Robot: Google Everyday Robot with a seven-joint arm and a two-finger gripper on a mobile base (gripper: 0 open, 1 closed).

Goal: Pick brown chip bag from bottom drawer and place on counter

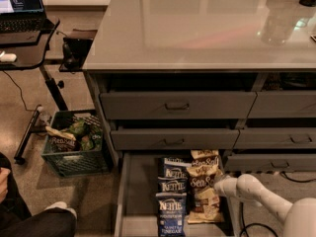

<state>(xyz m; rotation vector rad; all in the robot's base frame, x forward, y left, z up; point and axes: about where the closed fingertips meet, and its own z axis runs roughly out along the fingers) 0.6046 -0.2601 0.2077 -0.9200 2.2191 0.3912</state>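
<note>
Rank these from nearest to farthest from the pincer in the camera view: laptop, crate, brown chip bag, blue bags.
The pincer is at the bottom drawer's right side.
1. Brown chip bag, beside it in the drawer.
2. Blue bags, left of that bag.
3. Crate, on the floor at left.
4. Laptop, far top left.

Blue chip bags [172, 206] are shown below the counter [197, 28] front edge; a green crate [74, 163] is placed beyond its left corner.

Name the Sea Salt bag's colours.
Brown chip bag: tan-cream and dark brown, camera view; end effector at its right edge.
</note>
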